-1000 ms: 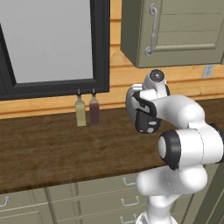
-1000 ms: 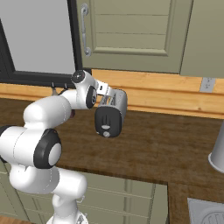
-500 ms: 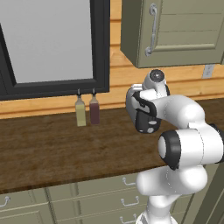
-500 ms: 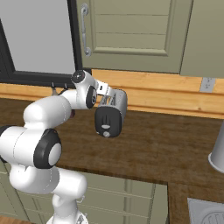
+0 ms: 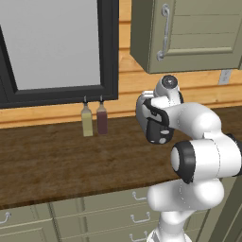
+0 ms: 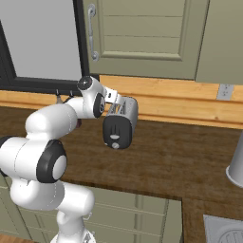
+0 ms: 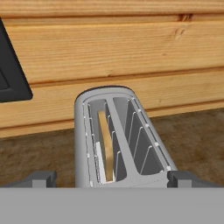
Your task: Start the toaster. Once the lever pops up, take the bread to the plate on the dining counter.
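In the left base view, going left to right: one dark-framed window (image 5: 52, 47), then two slim bottles (image 5: 94, 118) side by side at the back of the dark wood counter (image 5: 56, 160), one yellowish, one dark red. Next comes the white arm, folded in front of one toaster (image 5: 146, 118), of which a silver side and part of the black end panel show past the wrist. Above hangs one wall cabinet (image 5: 189, 35) with one handle. One outlet (image 5: 224, 76) sits on the wood wall at far right. Drawers with small handles run under the counter.

In the right base view the toaster (image 6: 121, 122) stands on the counter near the back wall, its black end with the round knob facing the camera. One grey cylindrical vessel (image 6: 236, 163) is cut off at the right edge.

In the hand view the toaster (image 7: 118, 135) has two slots. One slice of bread (image 7: 105, 146) stands in the left slot; the right slot shows bare wire guides. The gripper (image 7: 111, 177) hangs just above the toaster's near end, its two fingertips (image 7: 39, 178) spread wider than the toaster body, one on each side, gripping nothing.

Compared with half a second and a second earlier, nothing has moved: arm, toaster and bottles lie the same in both base views.
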Controlling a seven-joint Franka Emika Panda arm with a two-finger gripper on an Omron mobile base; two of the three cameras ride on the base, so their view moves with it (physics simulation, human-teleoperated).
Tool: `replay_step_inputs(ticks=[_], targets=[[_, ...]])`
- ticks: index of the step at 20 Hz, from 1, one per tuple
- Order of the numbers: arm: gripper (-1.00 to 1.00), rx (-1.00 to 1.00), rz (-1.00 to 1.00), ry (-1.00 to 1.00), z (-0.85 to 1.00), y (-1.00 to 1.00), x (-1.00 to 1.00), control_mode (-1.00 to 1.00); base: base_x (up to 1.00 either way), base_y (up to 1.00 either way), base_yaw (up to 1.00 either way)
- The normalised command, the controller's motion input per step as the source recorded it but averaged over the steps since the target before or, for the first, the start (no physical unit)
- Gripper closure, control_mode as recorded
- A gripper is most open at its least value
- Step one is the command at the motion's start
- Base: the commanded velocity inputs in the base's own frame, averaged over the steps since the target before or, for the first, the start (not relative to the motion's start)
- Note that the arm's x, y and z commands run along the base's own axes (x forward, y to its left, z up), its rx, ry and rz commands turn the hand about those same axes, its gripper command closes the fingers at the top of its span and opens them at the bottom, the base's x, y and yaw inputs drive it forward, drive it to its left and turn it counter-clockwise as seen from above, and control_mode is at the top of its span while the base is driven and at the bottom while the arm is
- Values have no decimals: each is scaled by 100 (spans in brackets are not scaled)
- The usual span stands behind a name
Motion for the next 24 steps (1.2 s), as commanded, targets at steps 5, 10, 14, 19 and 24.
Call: replay_step_inputs(ticks=[5,10,14,19,24], targets=[[-100,0,0,0,0,0,0,-100,0,0,0],[-100,0,0,0,0,0,0,-100,0,0,0],[-100,0,0,0,0,0,0,-100,0,0,0],[-100,0,0,0,0,0,0,-100,0,0,0],[-100,0,0,0,0,0,0,-100,0,0,0]])
